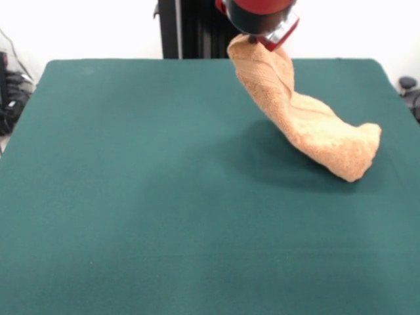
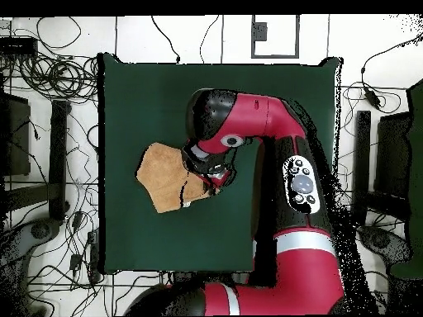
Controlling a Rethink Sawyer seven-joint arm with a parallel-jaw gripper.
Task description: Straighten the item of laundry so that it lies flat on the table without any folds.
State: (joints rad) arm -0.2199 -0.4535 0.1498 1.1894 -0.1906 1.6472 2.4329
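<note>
The orange-tan towel [image 1: 308, 125] is bunched into a twisted, folded strip. Its upper end is lifted off the dark green table [image 1: 131, 197] and its lower end rests on the table at the right in the front view. My gripper [image 1: 253, 41] is at the top of the front view, shut on the towel's upper end. In the overhead view the towel [image 2: 161, 177] lies near the table's [image 2: 132, 99] left edge, partly under the gripper [image 2: 202, 177]. The towel's band and tag are visible.
The red arm [image 2: 264, 115] reaches over the table's middle and right in the overhead view. The black pedestal [image 1: 190, 26] stands at the far edge. Cables and dark equipment [image 2: 49, 82] lie on the floor around the table.
</note>
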